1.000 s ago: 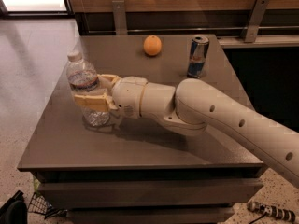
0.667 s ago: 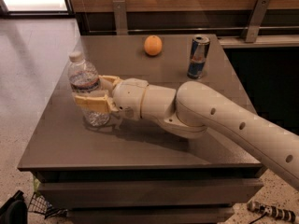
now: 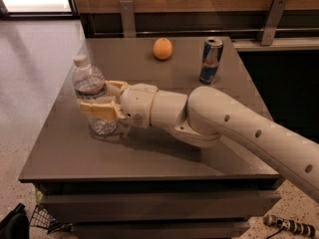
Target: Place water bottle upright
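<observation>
The water bottle (image 3: 88, 79) is clear ribbed plastic with a white cap and a label band near the top. It stands upright on the left part of the brown table (image 3: 149, 153), its base on the top. My gripper (image 3: 95, 96) reaches in from the right and is opening around the bottle's middle. One tan finger (image 3: 97, 108) crosses in front of the bottle and the other (image 3: 115, 86) lies behind it. The white arm (image 3: 224, 123) stretches across the table from the lower right.
An orange (image 3: 162, 48) and a blue-and-silver drink can (image 3: 211, 60) stand at the back of the table. A wooden wall with metal brackets (image 3: 127, 17) runs behind it. Open floor lies to the left. Dark objects sit on the floor at lower left.
</observation>
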